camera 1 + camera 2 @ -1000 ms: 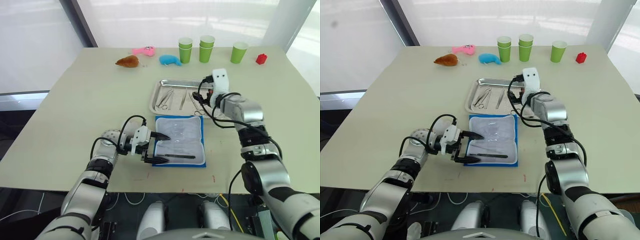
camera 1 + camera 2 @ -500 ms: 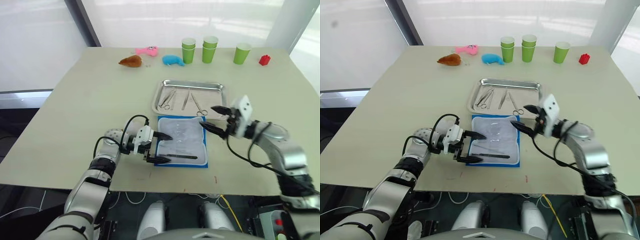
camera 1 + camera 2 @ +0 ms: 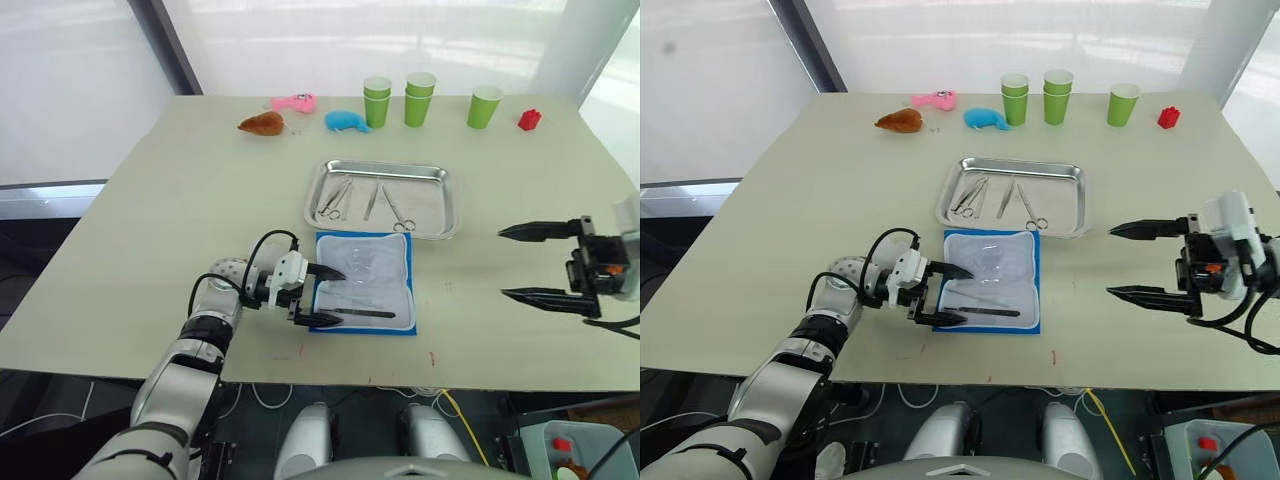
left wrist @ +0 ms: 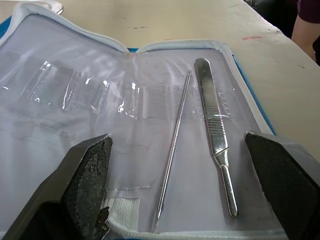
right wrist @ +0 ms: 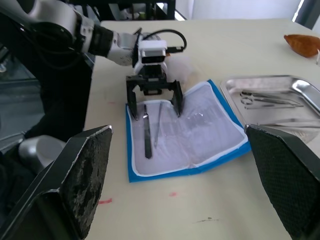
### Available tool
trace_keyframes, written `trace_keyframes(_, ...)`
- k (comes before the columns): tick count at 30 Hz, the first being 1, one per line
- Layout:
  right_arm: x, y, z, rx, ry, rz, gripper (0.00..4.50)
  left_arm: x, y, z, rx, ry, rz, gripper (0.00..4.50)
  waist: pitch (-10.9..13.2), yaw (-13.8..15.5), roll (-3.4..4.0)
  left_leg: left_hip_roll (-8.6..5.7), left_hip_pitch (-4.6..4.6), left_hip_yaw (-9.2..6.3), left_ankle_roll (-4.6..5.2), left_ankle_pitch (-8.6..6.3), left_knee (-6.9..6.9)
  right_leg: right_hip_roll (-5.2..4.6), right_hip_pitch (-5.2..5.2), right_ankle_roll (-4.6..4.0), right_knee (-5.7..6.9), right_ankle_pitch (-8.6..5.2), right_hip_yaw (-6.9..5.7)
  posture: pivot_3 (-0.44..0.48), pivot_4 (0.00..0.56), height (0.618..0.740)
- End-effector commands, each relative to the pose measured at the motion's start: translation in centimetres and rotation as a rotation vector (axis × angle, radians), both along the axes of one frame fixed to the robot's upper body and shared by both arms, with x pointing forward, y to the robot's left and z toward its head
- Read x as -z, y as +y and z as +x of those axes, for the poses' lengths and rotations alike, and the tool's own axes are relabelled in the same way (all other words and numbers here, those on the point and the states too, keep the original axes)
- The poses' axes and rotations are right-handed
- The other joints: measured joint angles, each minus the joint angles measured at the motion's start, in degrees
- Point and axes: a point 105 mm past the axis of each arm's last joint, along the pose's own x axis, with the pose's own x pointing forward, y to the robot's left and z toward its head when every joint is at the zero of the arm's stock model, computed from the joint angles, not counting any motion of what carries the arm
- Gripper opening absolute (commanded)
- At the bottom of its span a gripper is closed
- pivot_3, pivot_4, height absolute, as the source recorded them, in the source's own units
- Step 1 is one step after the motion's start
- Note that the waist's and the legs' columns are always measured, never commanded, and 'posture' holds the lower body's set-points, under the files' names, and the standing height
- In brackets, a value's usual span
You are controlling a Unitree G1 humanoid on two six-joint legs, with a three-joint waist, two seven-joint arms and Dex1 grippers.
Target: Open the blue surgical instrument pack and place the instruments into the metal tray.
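Observation:
The blue surgical instrument pack [image 3: 362, 282] lies open and flat, pale lining up, just in front of the metal tray [image 3: 430, 200]. Two instruments rest in it near its front edge: a thin probe [image 4: 172, 155] and a flat silver handle [image 4: 215, 135]. Scissors [image 3: 332, 200], tweezers [image 3: 371, 200] and ring-handled forceps [image 3: 397, 212] lie in the tray. My left gripper [image 3: 339, 297] is open at the pack's left edge, its fingers straddling the two tools. My right gripper [image 3: 502, 263] hangs open and empty over bare table well right of the pack.
Along the far edge stand green cups [image 3: 376, 100] [image 3: 419, 97] [image 3: 484, 105], a red block [image 3: 528, 119], a pink toy [image 3: 292, 101], a blue plush [image 3: 346, 120] and a brown toy [image 3: 262, 123]. The pack sits close to the table's front edge.
My right arm has swung away from the tray, past the pack's right edge, out to the right side of the table. The left gripper has stayed put.

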Motion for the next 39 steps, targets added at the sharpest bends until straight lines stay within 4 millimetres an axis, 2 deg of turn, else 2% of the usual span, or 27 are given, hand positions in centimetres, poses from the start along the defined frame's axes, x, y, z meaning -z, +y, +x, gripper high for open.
trace_keyframes(1, -1.7, -0.4, -0.6, -0.041, -0.047, -0.015, 4.43, 4.5, 0.2, -3.0, 0.067, 0.187, 0.113, 4.5, 0.0, 0.0, 0.0, 0.0, 0.0, 0.0, 0.0, 0.0, 0.0, 0.0, 0.0, 0.0, 0.0, 0.0, 0.0, 0.0, 0.15, 0.74)
trace_keyframes(3, -1.6, -0.2, -0.5, -0.044, -0.037, -0.021, 4.43, 4.5, 0.2, -3.0, 0.067, 0.187, 0.115, 4.5, 0.0, 0.0, 0.0, 0.01, 0.01, 0.0, 0.0, 0.0, 0.0, 0.0, 0.0, -0.01, 0.0, -0.01, 0.0, 0.0, 0.15, 0.74)
trace_keyframes(6, -0.5, 0.6, 0.0, -0.039, -0.014, -0.04, 4.43, 4.5, 0.3, -3.0, 0.068, 0.185, 0.12, 4.5, 0.0, 0.0, 0.0, 0.01, 0.01, 0.0, 0.0, 0.0, 0.0, 0.0, -0.01, -0.01, 0.0, -0.01, 0.0, 0.0, 0.15, 0.74)
trace_keyframes(9, 1.2, 1.9, 1.0, 0.0, -0.018, -0.059, 4.43, 4.5, 0.3, -3.1, 0.071, 0.184, 0.123, 4.5, 0.0, 0.0, 0.0, 0.01, 0.01, -0.01, 0.0, 0.0, 0.0, 0.0, 0.0, -0.02, 0.01, -0.01, 0.0, 0.0, 0.15, 0.74)
trace_keyframes(13, 4.7, 3.8, 2.3, 0.032, -0.047, -0.159, 4.43, 4.4, 0.3, -3.1, 0.073, 0.181, 0.122, 4.5, 0.0, 0.1, 0.02, 0.01, 0.0, -0.01, 0.0, 0.0, 0.0, 0.01, -0.02, -0.01, 0.02, -0.01, -0.01, 0.0, 0.15, 0.74)
trace_keyframes(19, 6.8, 6.4, 4.0, 0.071, -0.053, -0.171, 4.43, 4.4, 0.5, -3.0, 0.07, 0.179, 0.13, 4.5, 0.0, 0.0, 0.02, 0.0, 0.0, -0.01, 0.0, 0.0, 0.0, 0.03, -0.02, 0.01, 0.02, 0.0, 0.0, 0.0, 0.15, 0.74)
trace_keyframes(22, 8.5, 8.4, 5.0, 0.105, -0.067, -0.187, 4.43, 4.3, 0.6, -3.0, 0.071, 0.177, 0.132, 4.5, 0.0, 0.0, 0.01, 0.0, 0.01, -0.02, 0.0, 0.0, 0.0, 0.04, -0.02, 0.0, 0.03, -0.01, -0.01, 0.0, 0.15, 0.74)
trace_keyframes(27, 9.7, 11.5, 6.0, 0.103, -0.085, -0.168, 4.43, 4.2, 0.6, -2.9, 0.072, 0.175, 0.134, 4.5, 0.0, 0.0, 0.03, 0.0, 0.0, -0.03, 0.0, 0.0, 0.0, 0.04, -0.02, 0.01, 0.05, 0.0, -0.02, 0.0, 0.15, 0.74)
trace_keyframes(30, 10.4, 12.8, 6.5, 0.104, -0.098, -0.179, 4.43, 4.2, 0.6, -3.0, 0.074, 0.174, 0.134, 4.5, 0.0, 0.0, 0.04, 0.0, 0.02, -0.04, 0.0, 0.0, 0.0, 0.05, -0.01, 0.01, 0.06, 0.0, -0.03, 0.0, 0.15, 0.74)
trace_keyframes(39, 12.5, 14.4, 6.7, 0.087, -0.096, -0.239, 4.43, 4.1, 0.6, -2.9, 0.073, 0.175, 0.134, 4.5, -0.1, 0.0, 0.17, 0.0, 0.02, -0.06, 0.0, 0.0, 0.01, 0.05, -0.02, 0.01, 0.09, 0.01, -0.04, 0.0, 0.15, 0.74)
